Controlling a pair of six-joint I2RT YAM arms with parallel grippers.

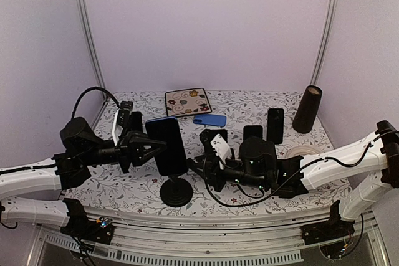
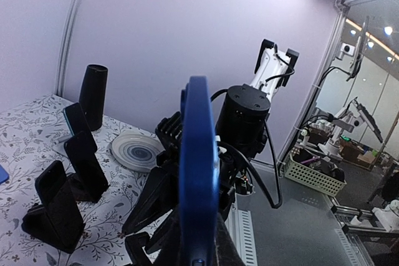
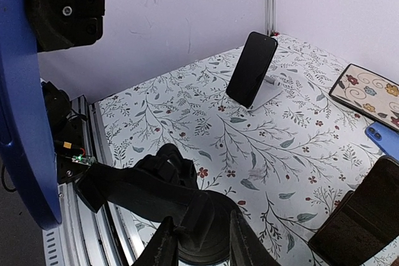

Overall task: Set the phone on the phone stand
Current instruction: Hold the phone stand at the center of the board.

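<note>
my left gripper [image 1: 151, 146] pinches the phone [image 1: 168, 147] upright, directly over the phone stand [image 1: 176, 194]; my right gripper [image 3: 201, 248] is still closing beside the stand (to steady it, i judge) for seating.

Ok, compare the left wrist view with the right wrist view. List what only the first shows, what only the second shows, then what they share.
Only the left wrist view shows the black cylinder, the round plate and the basket beyond the table edge. Only the right wrist view shows the floral tray and a propped phone leaning on a white wedge near the corner post. Both show the blue-cased phone edge-on, close to the lens, and the leaf-print tablecloth.
</note>
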